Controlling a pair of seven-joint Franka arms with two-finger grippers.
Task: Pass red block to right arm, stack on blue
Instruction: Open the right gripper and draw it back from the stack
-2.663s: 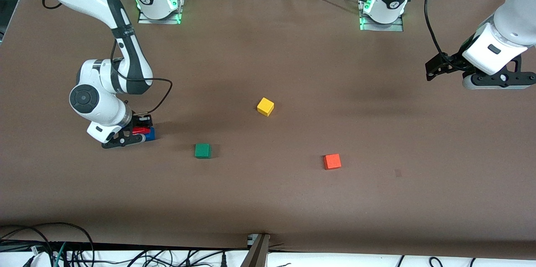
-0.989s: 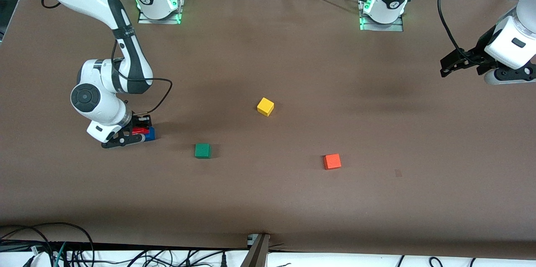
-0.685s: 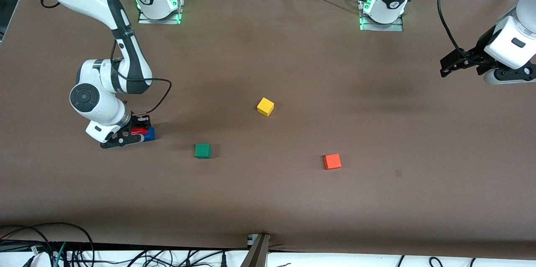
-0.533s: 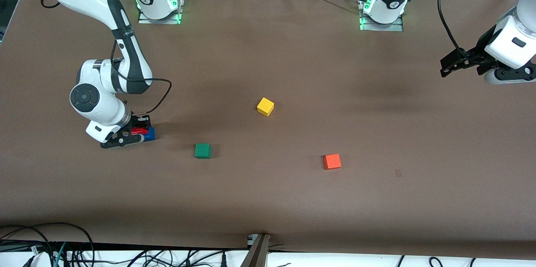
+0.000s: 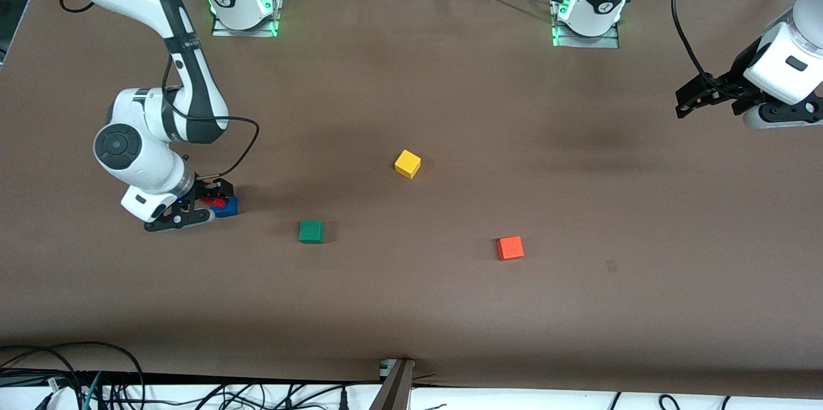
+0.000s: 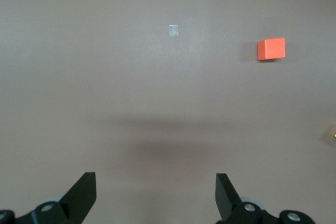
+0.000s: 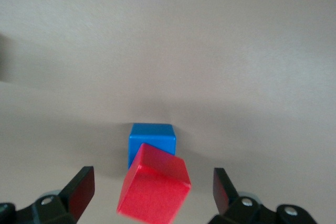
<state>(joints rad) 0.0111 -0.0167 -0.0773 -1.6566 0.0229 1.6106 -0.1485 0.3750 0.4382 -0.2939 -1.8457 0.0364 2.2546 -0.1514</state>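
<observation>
Now the red block (image 7: 153, 186) lies tilted on the blue cube (image 7: 152, 139), free between my spread right jaws.
My right gripper (image 5: 204, 201) hangs low over this pair, toward the right arm's end of the counter (image 5: 450, 307). My left gripper (image 5: 691, 100) waits, jaws spread and holding nothing, over the counter's other end.

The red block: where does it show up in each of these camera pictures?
Front view: the red block sits tilted on the blue cube, partly hidden by the right claw, at the right arm's end of the table.
Left wrist view: not in it; only the orange cube shows.
Right wrist view: the red block lies askew, overlapping the blue cube, between the open fingers, touching neither.
Shared landmark: the blue cube.
</observation>
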